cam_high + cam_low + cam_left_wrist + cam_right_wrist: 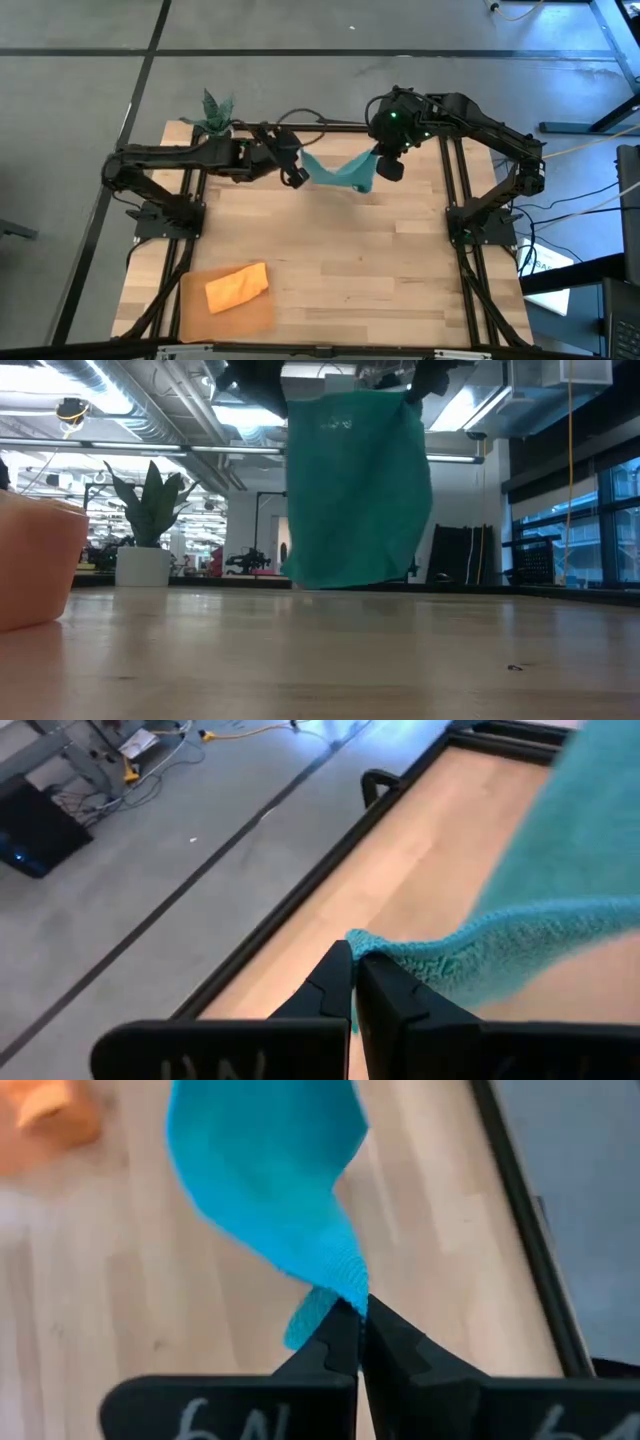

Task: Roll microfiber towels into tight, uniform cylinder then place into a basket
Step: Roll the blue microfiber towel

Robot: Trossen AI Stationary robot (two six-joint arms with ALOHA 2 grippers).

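The teal towel hangs in the air over the table's far middle, held between both grippers; in the low view it hangs as a flat sheet, its lower edge just above the tabletop. My left gripper is shut on its left top corner, my right gripper on its right top corner. The orange towel lies rolled in the orange-tan basket at the table's near left. My left gripper pinches the towel's corner between its two fingertips, at the hemmed edge. The cloth runs off from the fingers and hangs below, clear of the table. My right gripper pinches the towel's other top corner between its fingertips. The cloth hangs below the fingers with a slack fold.
A small white pot with a green plant stands at the table's far left corner. The black frame rails run along the table's sides. Bare wood lies between the hanging towel and the basket.
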